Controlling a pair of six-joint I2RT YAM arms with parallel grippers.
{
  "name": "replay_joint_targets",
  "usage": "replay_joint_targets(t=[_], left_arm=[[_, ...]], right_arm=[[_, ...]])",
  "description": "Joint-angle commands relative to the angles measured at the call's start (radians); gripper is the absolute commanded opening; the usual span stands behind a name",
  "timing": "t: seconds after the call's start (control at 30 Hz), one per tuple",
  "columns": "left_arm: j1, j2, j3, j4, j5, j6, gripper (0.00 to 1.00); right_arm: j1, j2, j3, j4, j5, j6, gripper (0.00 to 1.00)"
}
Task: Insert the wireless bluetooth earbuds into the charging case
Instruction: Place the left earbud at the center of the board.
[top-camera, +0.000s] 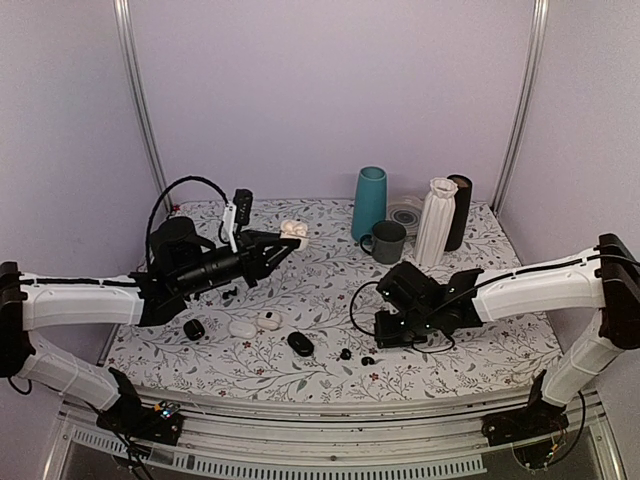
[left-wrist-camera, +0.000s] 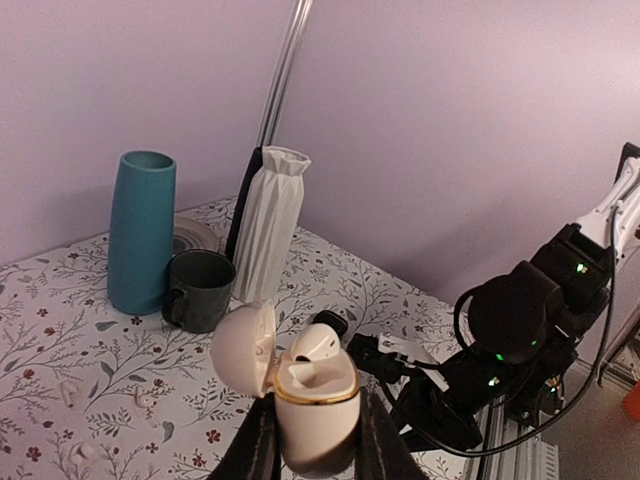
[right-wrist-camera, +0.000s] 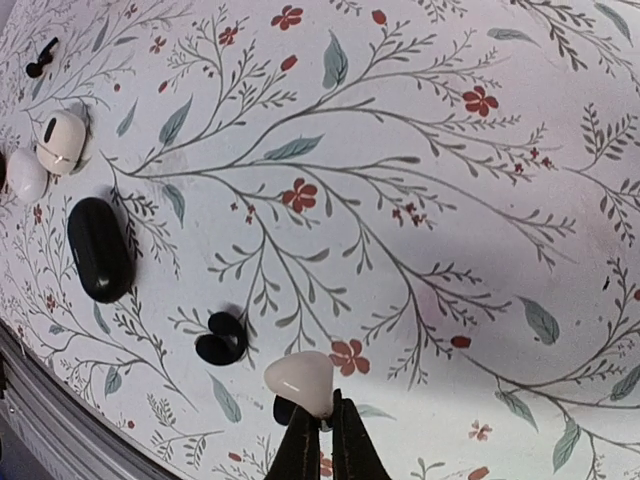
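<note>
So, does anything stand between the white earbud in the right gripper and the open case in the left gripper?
Nothing visible does: between the white earbud and the open case lies only tablecloth, with the right arm's own cable looping nearby.

Bare tablecloth lay open mid-table; a teal vase, mug and white vase blocked the back, a black case the front.

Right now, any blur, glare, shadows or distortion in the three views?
Top view: even light, faint shadows, corner poles tilt with the wide lens. Left wrist: white case sharp, soft sheen on its lid, teal vase slightly soft. Right wrist: tablecloth sharp, white earbud glossy, black case casts a soft shadow.
</note>
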Motion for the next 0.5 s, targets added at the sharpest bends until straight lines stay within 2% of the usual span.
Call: replay_joint_targets(t=[0.0,0.13,0.33,0.47], left_arm=[[-0.006,0.027,0.041,0.02,0.05,0.053,0.0],[-0.002,0.017,0.03,0.018,0.061,0.048,0.0],[0.005,-0.035,0.007,-0.001,0.084,0.051,0.0],[0.006,-0.071,-0.006,-0.031,0.099,0.051,0.0]], right_arm=[[-0.091,0.079,0.036,0.131,-0.107,-0.032,0.04],[-0.134,0.152,0.078,0.15,-0.116,-0.014,0.06],[-0.142,0.214,0.116,0.166,-0.133,0.027,0.23],[-0.141,0.225,0.12,0.188,-0.162,0.056,0.29]])
